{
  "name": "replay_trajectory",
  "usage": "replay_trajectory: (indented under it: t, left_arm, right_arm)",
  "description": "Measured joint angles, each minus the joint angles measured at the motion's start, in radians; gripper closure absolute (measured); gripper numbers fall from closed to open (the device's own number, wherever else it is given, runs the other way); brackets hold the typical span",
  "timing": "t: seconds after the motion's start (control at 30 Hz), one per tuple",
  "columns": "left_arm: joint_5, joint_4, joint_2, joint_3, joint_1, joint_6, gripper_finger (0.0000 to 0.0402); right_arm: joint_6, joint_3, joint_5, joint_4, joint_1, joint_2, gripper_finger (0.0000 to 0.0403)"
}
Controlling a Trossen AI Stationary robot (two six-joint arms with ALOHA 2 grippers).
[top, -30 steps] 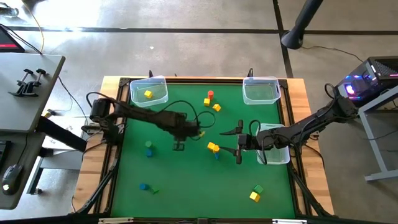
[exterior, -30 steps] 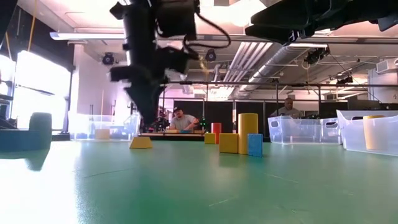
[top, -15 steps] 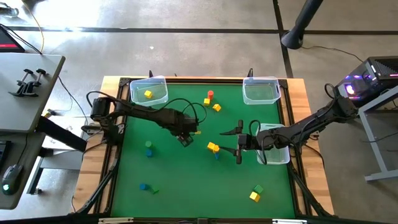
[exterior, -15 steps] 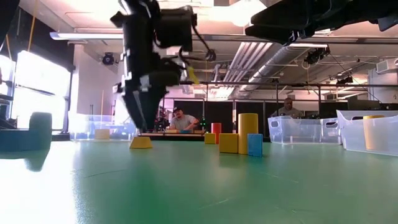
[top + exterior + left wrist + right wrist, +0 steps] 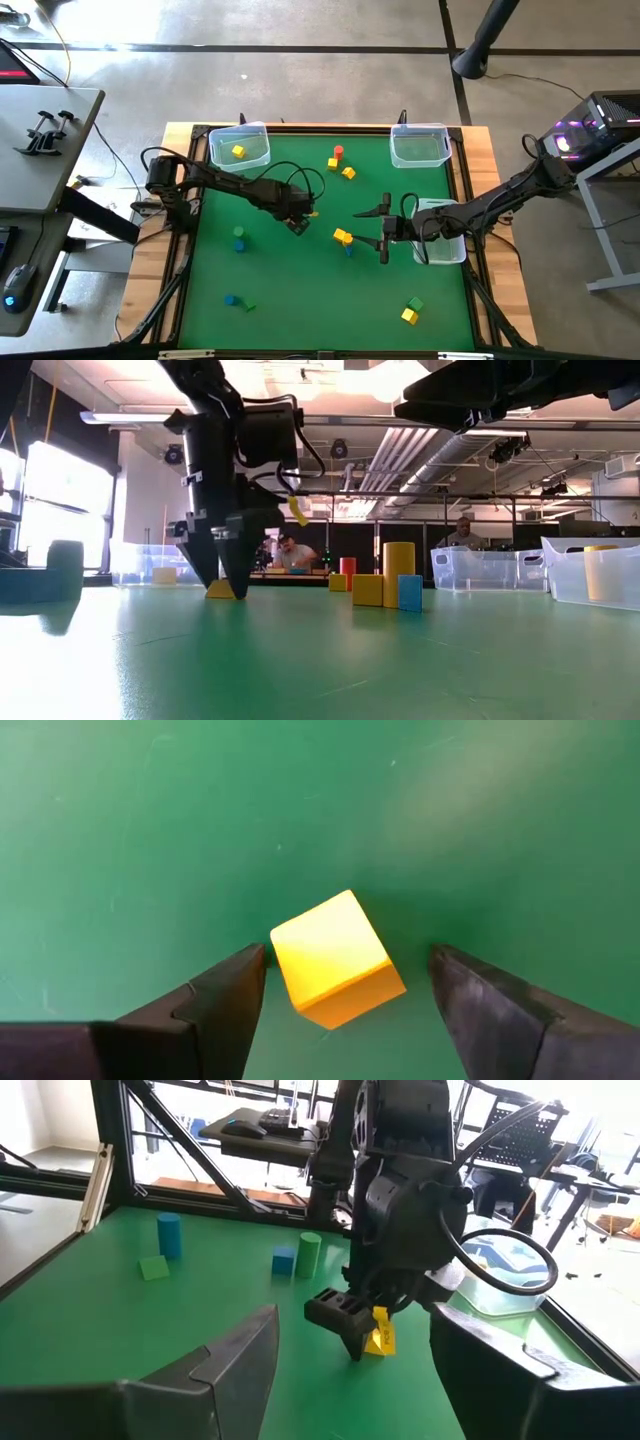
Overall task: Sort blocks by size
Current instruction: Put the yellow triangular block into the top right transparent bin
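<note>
My left gripper (image 5: 297, 224) points down at mid-table, fingers (image 5: 225, 995) spread wide on either side of a small yellow cube (image 5: 335, 958) that sits on the green mat (image 5: 300, 290); the cube lies tilted between the fingers, and I can't tell if either one touches it. My right gripper (image 5: 384, 236) hangs out flat from the right, also open and holding nothing, its tips aimed toward the left one across a short gap. Between the two sits a yellow block (image 5: 342, 237) with a blue piece (image 5: 347, 249) just beside it, close to my right fingertips. Toward the far edge is a red piece (image 5: 339, 152) with two yellow ones (image 5: 347, 172) near it. A green and blue pair (image 5: 239, 238) stands left of my left gripper, another blue and green pair (image 5: 237, 301) lies near the front left, and a green and yellow pair (image 5: 411, 310) near the front right. A clear bin (image 5: 240, 146) at the far left corner holds one yellow block (image 5: 238, 151); a second bin (image 5: 419, 146) sits at the far right corner, and a third (image 5: 441, 245) on the right edge lies under my right arm. The mat's front centre is open room. People (image 5: 292, 554) sit far behind the table.
</note>
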Motion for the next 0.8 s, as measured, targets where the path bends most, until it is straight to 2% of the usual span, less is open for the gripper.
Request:
replay_trajectory:
  t: [0.23,0.63,0.8]
  left_arm:
    - [-0.011,-0.002,0.000,0.000,0.000,0.013,0.0178]
    - [0.016,-0.013,-0.002,0.001,-0.008,0.094,0.0284]
    - [-0.053,-0.013,-0.003,0.001,-0.035,0.147,0.0295]
  right_arm:
    - [-0.001,0.000,0.000,-0.001,0.000,0.000,0.0153]
    - [-0.001,0.000,0.000,-0.002,0.000,0.000,0.0153]
    - [0.006,0.000,0.000,-0.006,0.000,0.000,0.0153]
